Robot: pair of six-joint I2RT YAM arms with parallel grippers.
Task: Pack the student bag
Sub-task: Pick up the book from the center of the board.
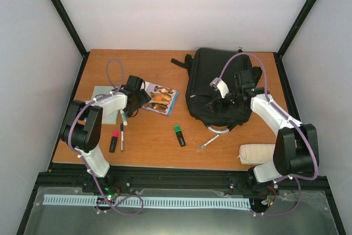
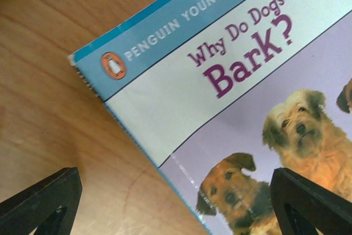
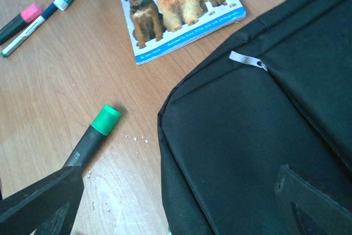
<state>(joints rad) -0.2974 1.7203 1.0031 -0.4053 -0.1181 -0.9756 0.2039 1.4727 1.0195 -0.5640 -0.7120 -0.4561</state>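
Observation:
The student bag (image 1: 212,72) is a large black backpack lying flat at the back right of the table. It fills the right of the right wrist view (image 3: 247,136), where its pale grey zip pull (image 3: 245,59) shows. My right gripper (image 1: 215,103) is open and empty, low over the bag's front corner (image 3: 176,207). A book with dogs on its cover (image 1: 160,98), titled "Why Do Dogs Bark?" (image 2: 236,53), lies left of the bag. My left gripper (image 1: 144,100) is open and empty, its fingers straddling the book's near edge (image 2: 176,207).
A green highlighter (image 1: 179,135) (image 3: 91,136) lies in front of the bag, with a silver pen (image 1: 208,142) to its right. A pink highlighter (image 1: 114,140) and a pen (image 1: 121,136) lie at the front left. A pale notebook (image 1: 102,100) lies at the left. A white pouch (image 1: 258,151) lies at the front right.

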